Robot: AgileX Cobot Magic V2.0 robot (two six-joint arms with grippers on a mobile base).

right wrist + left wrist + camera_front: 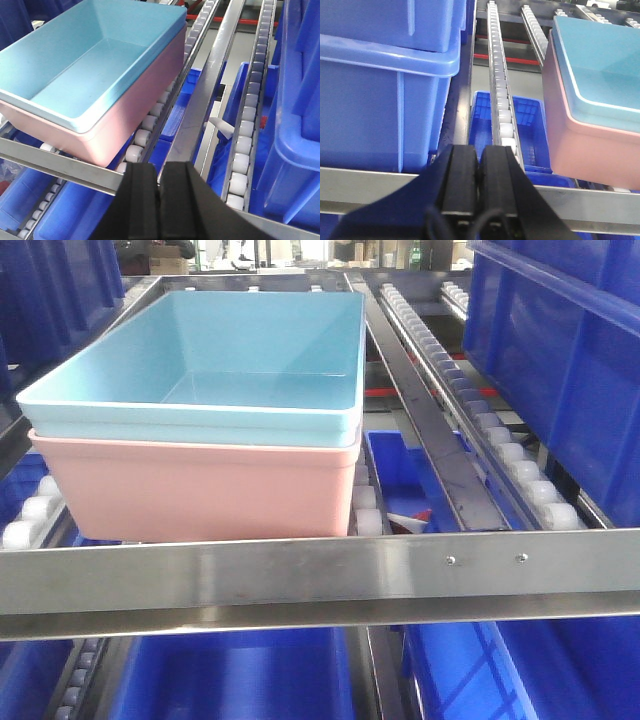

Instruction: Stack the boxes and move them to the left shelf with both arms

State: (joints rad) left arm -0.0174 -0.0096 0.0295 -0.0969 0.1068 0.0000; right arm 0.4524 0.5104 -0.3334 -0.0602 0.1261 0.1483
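Big dark blue crates point(560, 360) stand at the right edge of the rack. More blue bins point(240, 680) sit underneath.

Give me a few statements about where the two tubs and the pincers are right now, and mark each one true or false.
1. The light blue tub is nested inside the pink tub. True.
2. The stacked tubs rest on the shelf's white rollers, behind the steel front bar. True.
3. The left pincer is gripping the pink tub's rim. False: it is shut on nothing, clear of the tub.
4. The right pincer is wide open. False: its fingers are together.
5. Something lies in the blue tub. False: it looks empty.
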